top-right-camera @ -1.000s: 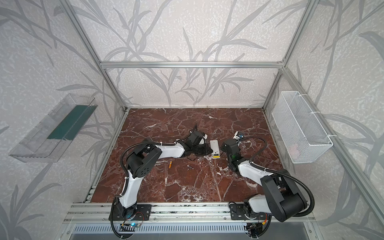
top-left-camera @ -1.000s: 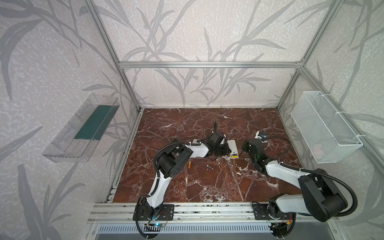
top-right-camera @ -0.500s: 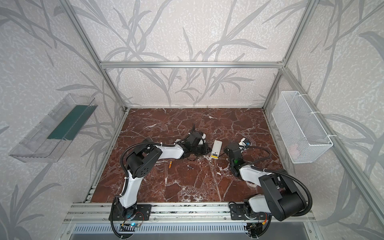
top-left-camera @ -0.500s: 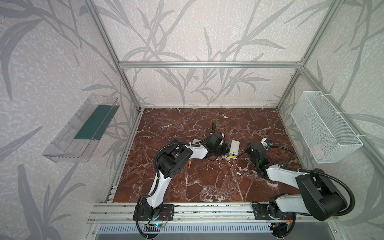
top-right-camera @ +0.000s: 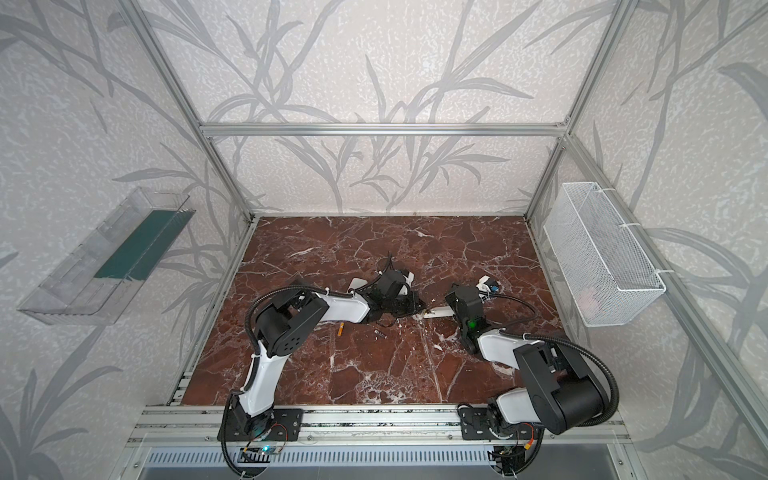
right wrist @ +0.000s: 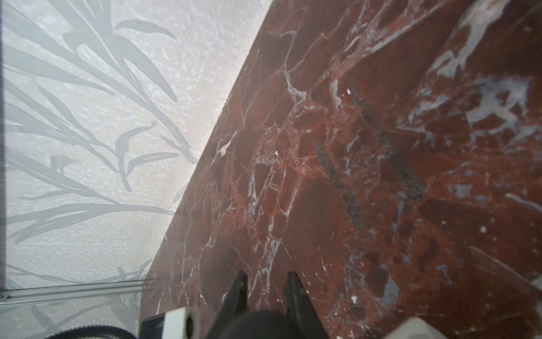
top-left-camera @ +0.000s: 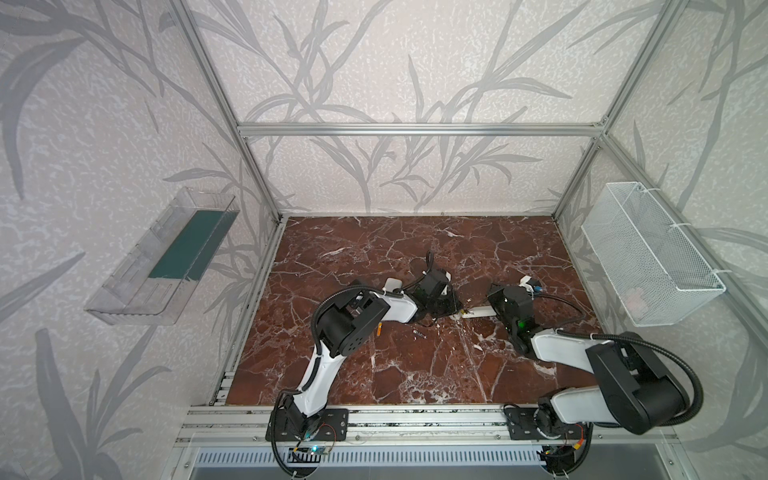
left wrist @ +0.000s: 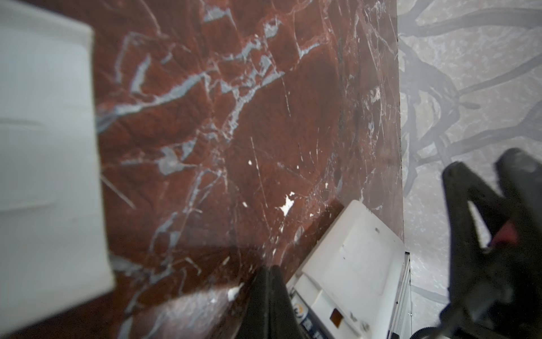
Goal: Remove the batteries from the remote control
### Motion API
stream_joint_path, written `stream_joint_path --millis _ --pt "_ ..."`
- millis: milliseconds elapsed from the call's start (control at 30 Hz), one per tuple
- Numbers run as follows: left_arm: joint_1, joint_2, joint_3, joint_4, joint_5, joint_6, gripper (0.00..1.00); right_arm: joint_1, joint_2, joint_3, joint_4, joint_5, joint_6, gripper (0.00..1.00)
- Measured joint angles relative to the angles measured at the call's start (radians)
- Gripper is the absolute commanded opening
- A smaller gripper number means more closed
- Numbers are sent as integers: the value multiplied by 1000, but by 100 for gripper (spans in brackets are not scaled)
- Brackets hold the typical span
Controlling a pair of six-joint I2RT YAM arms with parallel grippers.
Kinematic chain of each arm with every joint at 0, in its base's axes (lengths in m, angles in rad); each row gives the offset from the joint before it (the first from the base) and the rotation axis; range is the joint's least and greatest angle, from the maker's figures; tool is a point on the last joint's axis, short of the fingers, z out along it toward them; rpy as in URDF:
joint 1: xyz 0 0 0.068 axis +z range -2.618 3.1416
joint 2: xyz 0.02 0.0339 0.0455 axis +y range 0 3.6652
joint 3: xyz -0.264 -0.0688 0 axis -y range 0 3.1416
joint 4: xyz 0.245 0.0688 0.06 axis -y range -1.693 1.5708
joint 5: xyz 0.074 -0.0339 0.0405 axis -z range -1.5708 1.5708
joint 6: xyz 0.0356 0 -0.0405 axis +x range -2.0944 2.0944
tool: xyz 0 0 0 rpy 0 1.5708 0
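red marble table (top-left-camera: 374,249), walled on 3 sides, lies mostly bare toward every edge. left gripper (left wrist: 269,274) is pinched shut at the remote (left wrist: 352,261) and its open end, hold unclear. right gripper (right wrist: 267,278), nearly closed, holds the other end. orange battery (top-left-camera: 379,330) and dark battery (top-left-camera: 417,332) lie loose beside the left arm (top-left-camera: 353,324).

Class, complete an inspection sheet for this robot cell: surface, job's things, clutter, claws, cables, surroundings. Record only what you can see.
Surface: red marble tabletop, white-veined.
Job's things: white remote is between the claws; orange battery and dark battery lie loose near the left arm.
Clutter: small white cover behind that arm.
Claws: left claw shut at the remote's end; right claw nearly closed, holding the remote.
Cables: a black cable loops off each arm.
Surroundings: clear bin on one wall, wire basket opposite.
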Motion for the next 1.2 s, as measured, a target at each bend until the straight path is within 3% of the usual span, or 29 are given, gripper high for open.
stream_joint_path --millis 233,667,900,1200 --pt "-10 0 -12 20 21 -3 0 -5 -103 2 -91 9 -75 0" --pt "-9 -32 -23 -45 35 48 2 -4 -451 106 -684 81 -353 0" --pt "-13 -42 -39 -44 53 50 2 -4 -244 123 -758 77 -410 0" --pt "-24 -79 -92 -42 69 55 2 -4 -5 241 -624 73 -481 0"
